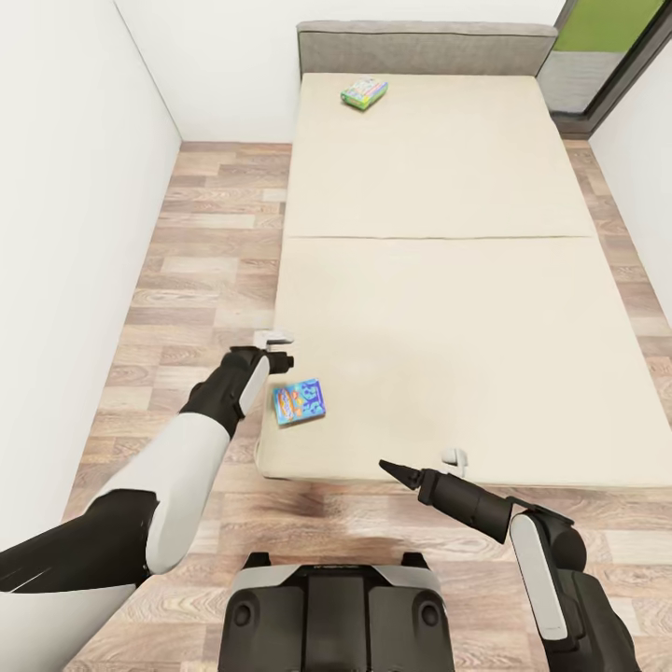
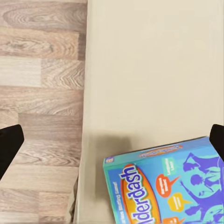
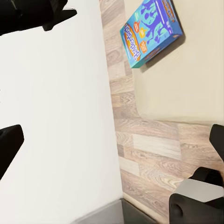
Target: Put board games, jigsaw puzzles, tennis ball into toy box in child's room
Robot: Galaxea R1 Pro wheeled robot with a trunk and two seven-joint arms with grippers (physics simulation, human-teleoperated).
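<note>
A blue board game (image 1: 300,401) lies flat near the front left corner of the bed (image 1: 439,308). It also appears in the left wrist view (image 2: 163,186) and the right wrist view (image 3: 151,31). My left gripper (image 1: 280,348) hovers open just left of it, over the mattress edge, with its fingertips (image 2: 9,145) spread wide. My right gripper (image 1: 420,464) is open at the bed's front edge, to the right of the game, holding nothing. A white-green board game (image 1: 364,91) rests near the headboard. The table, toy box, jigsaw puzzles and tennis ball are out of view.
A strip of wood floor (image 1: 215,243) runs between the bed and the white wall (image 1: 75,233) on the left. A grey headboard (image 1: 425,47) closes the far end. A dark-framed opening (image 1: 607,56) stands at the far right. My base (image 1: 336,611) is at the bed's foot.
</note>
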